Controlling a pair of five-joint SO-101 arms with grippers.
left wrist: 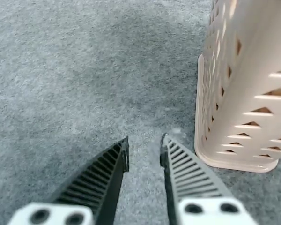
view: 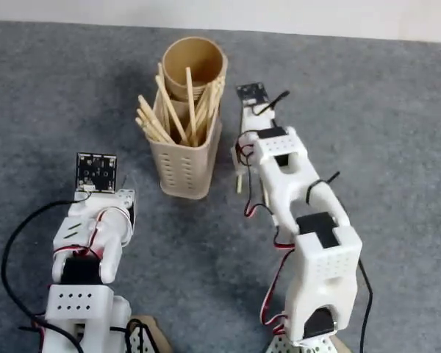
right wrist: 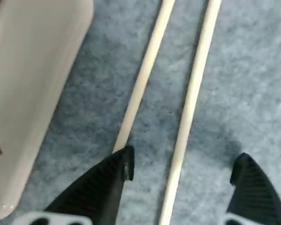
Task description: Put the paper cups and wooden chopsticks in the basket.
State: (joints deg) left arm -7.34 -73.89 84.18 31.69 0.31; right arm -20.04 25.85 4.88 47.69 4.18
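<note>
A beige perforated basket [view: 182, 165] stands on the grey carpet. It holds several wooden chopsticks [view: 173, 118] and a stack of paper cups [view: 195, 65]. Two more chopsticks [right wrist: 187, 108] lie side by side on the carpet just right of the basket [right wrist: 33, 93]. My right gripper [right wrist: 183, 164] hangs open low over them. One chopstick runs between its fingers, and the other chopstick [right wrist: 143, 79] ends at one fingertip [right wrist: 125, 163]. My left gripper [left wrist: 145, 150] is open by a narrow gap with nothing in it, low over bare carpet beside the basket's foot [left wrist: 239, 117].
The right arm [view: 294, 191] stretches from the front edge towards the basket's right side, and an end of a loose chopstick [view: 239, 182] shows beneath it. The left arm [view: 92, 235] stands at the front left. Open carpet lies left of and behind the basket.
</note>
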